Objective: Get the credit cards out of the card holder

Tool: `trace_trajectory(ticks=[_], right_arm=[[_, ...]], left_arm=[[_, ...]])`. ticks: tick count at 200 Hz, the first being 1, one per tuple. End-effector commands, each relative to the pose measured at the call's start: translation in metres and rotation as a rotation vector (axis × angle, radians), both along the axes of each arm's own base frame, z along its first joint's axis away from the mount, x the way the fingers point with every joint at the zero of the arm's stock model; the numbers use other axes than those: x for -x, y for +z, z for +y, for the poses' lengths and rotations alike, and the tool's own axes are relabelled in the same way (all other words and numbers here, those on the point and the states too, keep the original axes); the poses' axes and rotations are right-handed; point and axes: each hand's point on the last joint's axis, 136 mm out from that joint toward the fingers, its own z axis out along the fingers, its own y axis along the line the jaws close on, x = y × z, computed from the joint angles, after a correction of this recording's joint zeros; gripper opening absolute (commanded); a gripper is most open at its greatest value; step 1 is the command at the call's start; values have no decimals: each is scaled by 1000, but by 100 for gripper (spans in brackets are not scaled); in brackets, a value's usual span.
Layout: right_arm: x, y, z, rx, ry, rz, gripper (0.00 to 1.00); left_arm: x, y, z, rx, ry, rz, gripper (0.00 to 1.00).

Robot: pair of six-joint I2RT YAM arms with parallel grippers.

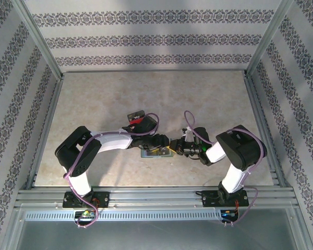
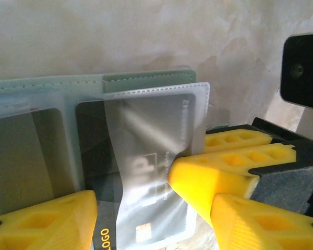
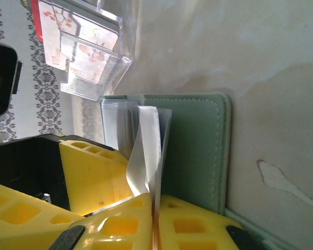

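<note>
1. Extraction looks to be the step in hand. The right gripper (image 3: pixel 155 211) is pinched tight on the edge of a clear sleeve (image 3: pixel 145 151) lifted from the card holder (image 3: pixel 194 140). The holder lies open on the table (image 1: pixel 208 99) between the two arms.
2. The left gripper (image 2: pixel 154 208) stands wide, one yellow finger to either side of the holder's lower part. Whether it presses the wallet down I cannot tell.
3. A dark grey credit card (image 2: pixel 94 156) sits in its slot under the sleeve, and none looks to be out yet.
4. By my judgement, the next move calls for the holder to be held steady while the fingers find the card's own edge rather than the sleeve. The thin plastic could slip, or the whole wallet could lift with it.
5. For writing, "LOGO" reads clearly at the card's lower corner. There is a large pale "P"-like mark above it and an orange chip patch beside it. Fine print runs sideways and is too blurred to read.
6. A clear tray (image 3: pixel 94 52) stands just beyond the holder and holds printed red and white cards. Their lettering is too small to make out.
</note>
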Motion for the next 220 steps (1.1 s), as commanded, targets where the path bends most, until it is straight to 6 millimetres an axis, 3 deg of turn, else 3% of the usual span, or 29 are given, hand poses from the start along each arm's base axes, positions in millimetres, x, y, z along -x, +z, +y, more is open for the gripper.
trace_trajectory(ticks=[1,29,87,174,220], right_arm=[[12,-27,-6,48,-27,77,10],[12,-29,-8,51,-41,77,10],[7,-21,-5,40,-42,67,11],[11,-23,0,66,-35,83,14],[13,-26,-6,163,-41,94,17]], left_arm=[[7,-20,9,-30,47,60,66],[7,-16,21,-78,70,47,73],[3,-11,25,-132,60,30,83],[-1,-10,5,-104,-1,12,85],[-3,-4,-2,-58,-14,-11,82]])
